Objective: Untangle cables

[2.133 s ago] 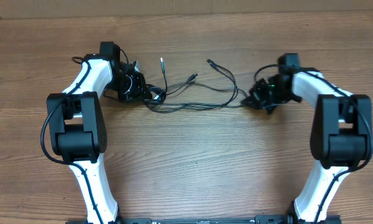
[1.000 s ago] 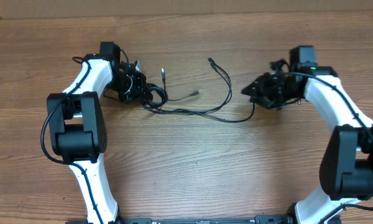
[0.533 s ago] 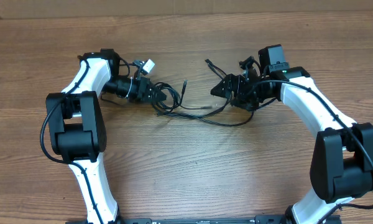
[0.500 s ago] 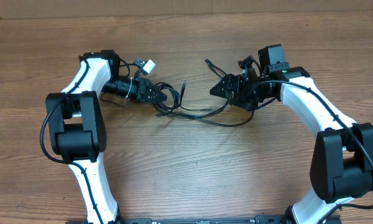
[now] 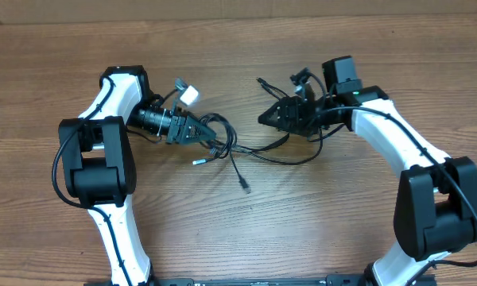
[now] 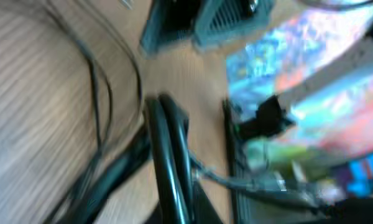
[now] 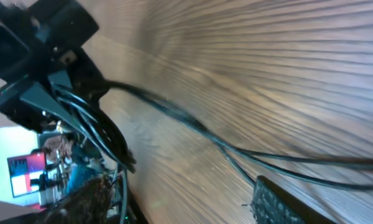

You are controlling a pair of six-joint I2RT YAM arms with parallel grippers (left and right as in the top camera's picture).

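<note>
**Overhead and wrist views: cable untangling, mid-separation.** At far left, the left fingers (image 5: 194,130) point rightward. They pinch the cables (image 5: 220,141) where the cords bunch into a small knot of loops. The right wrist view shows the same bunch gathered at those fingers; the left wrist view is too blurred to add detail.

Just beyond the left fingers, on the side toward the near edge of the table (image 5: 238,238), two loose strands trail out of the knot and end in plugs. The short plug end (image 5: 195,161) lies close to the fingers, and the longer plug end (image 5: 246,189) lies farther off.

Between the two sets of fingers, several cords span the gap in slack curves resting on the table. They cross one another near the left fingers.

At right, the right fingers (image 5: 272,119) point leftward, facing the left fingers. They are part open near one cord, not closed on it. In the right wrist view that cord passes right at the finger pad (image 7: 275,198). A further free end (image 5: 260,80) lies just beyond the right fingers, on their far side.

**Judged step:** untangling, with the cables held only by the left fingers and the knot not yet freed.

**Judged next move:** bring the open right fingers to the bunch at the left fingers and close on it.
</note>
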